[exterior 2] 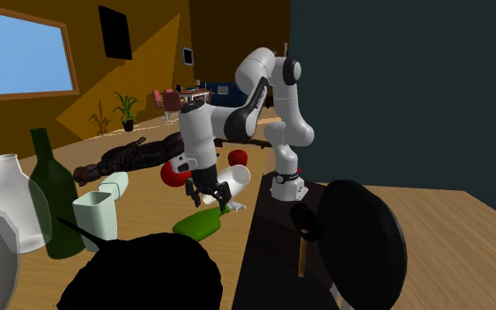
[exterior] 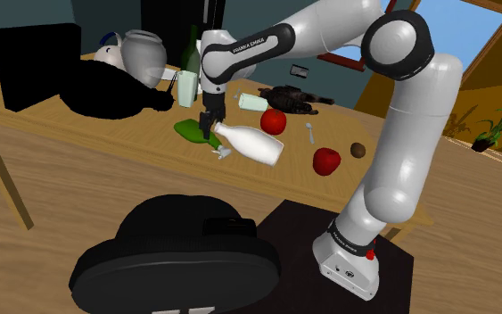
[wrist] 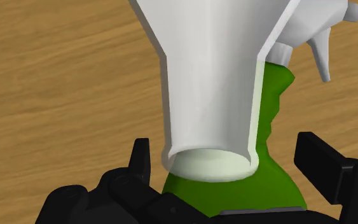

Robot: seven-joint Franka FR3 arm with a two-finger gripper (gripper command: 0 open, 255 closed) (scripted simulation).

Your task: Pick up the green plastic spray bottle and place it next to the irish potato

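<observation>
Surface: wooden table (wrist: 56, 76), crowded with bottles and fruit.
Gripper (exterior: 209, 129): pointed down at the table, fingers spread on either side of the spray bottle's green body and not pinching it; judged a straddle made ready for the grasp.
Green spray bottle (wrist: 274, 124): lay on its side under the white bottle's neck, its white trigger head away from the hand.
White bottle (exterior: 256, 144): landmark; on its side, its neck crossing the target, so likely to crowd the closing.
Red apple (exterior: 326, 161): near the white bottle's base.
Potato (exterior: 357, 150): well apart from the white bottle, past the apple; its near side was judged the drop spot.
</observation>
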